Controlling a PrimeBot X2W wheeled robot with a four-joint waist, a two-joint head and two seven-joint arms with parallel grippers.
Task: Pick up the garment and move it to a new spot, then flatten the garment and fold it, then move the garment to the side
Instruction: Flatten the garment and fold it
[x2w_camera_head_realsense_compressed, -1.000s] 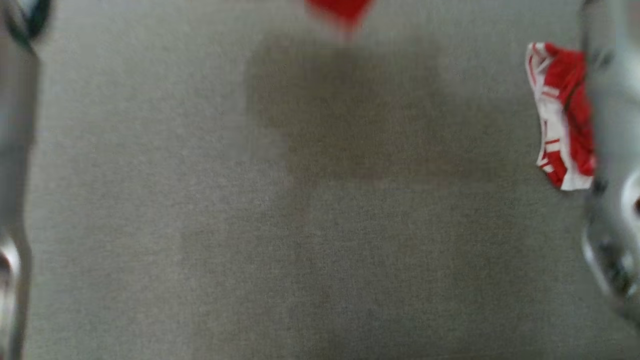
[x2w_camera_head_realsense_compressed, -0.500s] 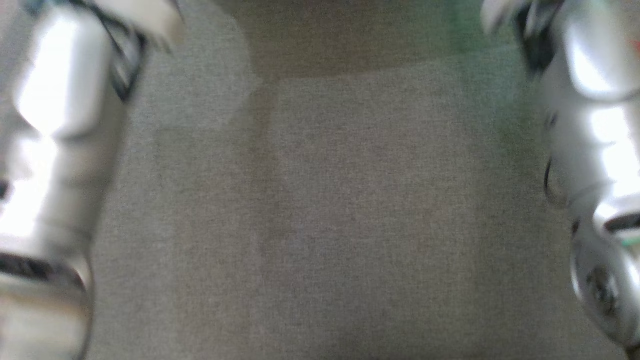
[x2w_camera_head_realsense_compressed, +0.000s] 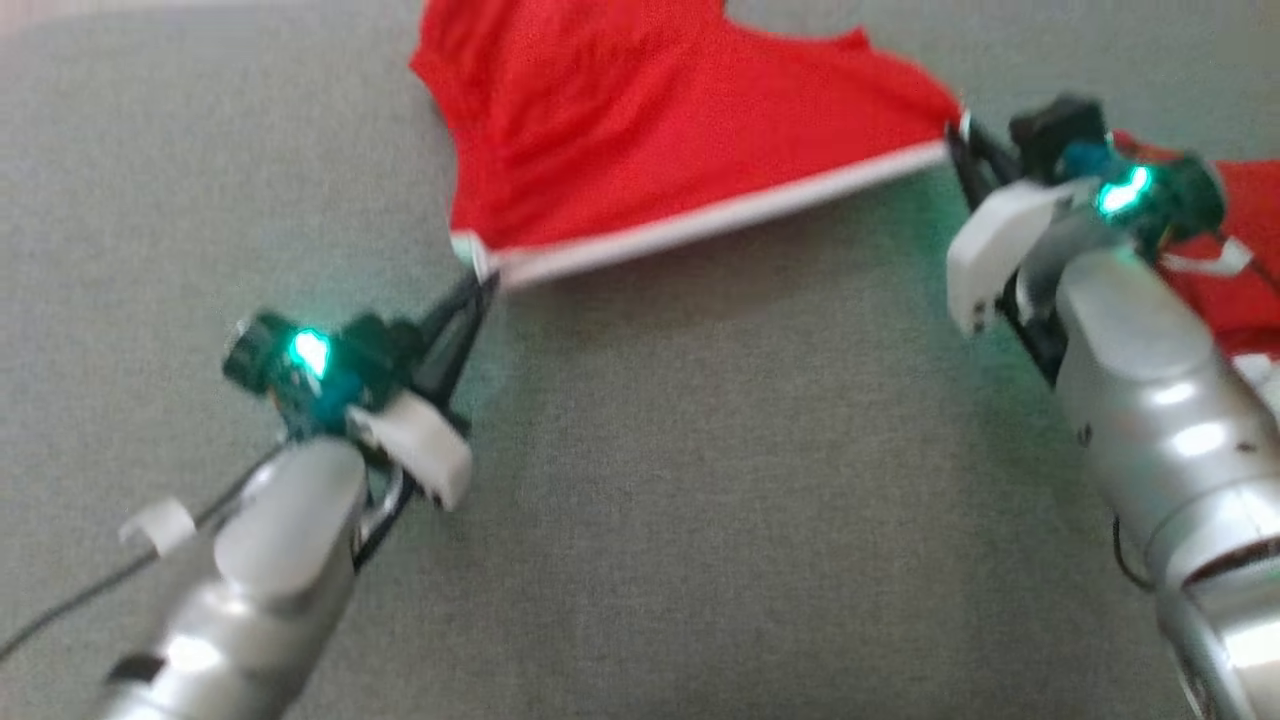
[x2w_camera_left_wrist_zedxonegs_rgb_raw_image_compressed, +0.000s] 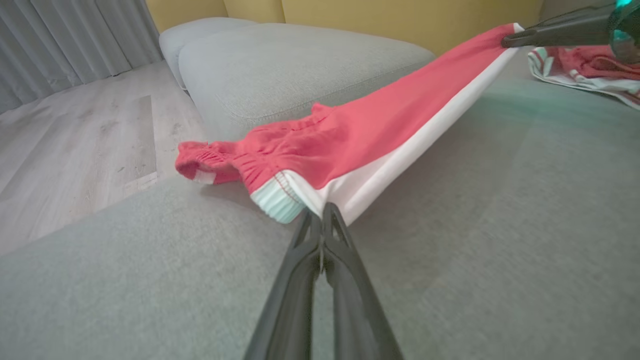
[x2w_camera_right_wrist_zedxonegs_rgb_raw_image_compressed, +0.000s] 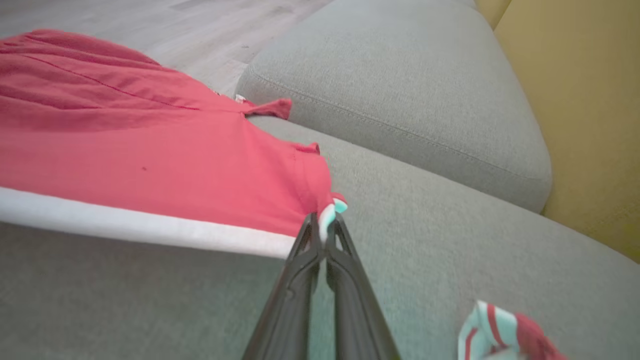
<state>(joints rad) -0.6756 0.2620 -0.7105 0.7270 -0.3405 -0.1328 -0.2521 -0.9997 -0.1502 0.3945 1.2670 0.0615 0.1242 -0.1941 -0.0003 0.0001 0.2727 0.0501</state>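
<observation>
The garment (x2w_camera_head_realsense_compressed: 640, 140) is red with a white side stripe, stretched between both grippers over the grey sofa seat (x2w_camera_head_realsense_compressed: 700, 480). My left gripper (x2w_camera_head_realsense_compressed: 484, 284) is shut on the waistband corner, seen up close in the left wrist view (x2w_camera_left_wrist_zedxonegs_rgb_raw_image_compressed: 320, 212) where the garment (x2w_camera_left_wrist_zedxonegs_rgb_raw_image_compressed: 360, 135) sags toward the seat. My right gripper (x2w_camera_head_realsense_compressed: 958, 150) is shut on the opposite corner; the right wrist view shows its closed tips (x2w_camera_right_wrist_zedxonegs_rgb_raw_image_compressed: 324, 225) pinching the hem of the garment (x2w_camera_right_wrist_zedxonegs_rgb_raw_image_compressed: 150, 170). The far part of the cloth is over the seat.
A second red and white garment (x2w_camera_head_realsense_compressed: 1230, 260) lies crumpled on the seat behind my right arm, also visible as a heap (x2w_camera_left_wrist_zedxonegs_rgb_raw_image_compressed: 590, 65). A grey ottoman cushion (x2w_camera_right_wrist_zedxonegs_rgb_raw_image_compressed: 410, 85) adjoins the seat, wooden floor (x2w_camera_left_wrist_zedxonegs_rgb_raw_image_compressed: 75, 135) lies beyond, and a yellow wall (x2w_camera_right_wrist_zedxonegs_rgb_raw_image_compressed: 590, 100) stands behind.
The head camera has swung, so the whole picture shifted. Both grippers and the stretched red garment have come into view; earlier frames showed mostly bare seat and blurred arms.
</observation>
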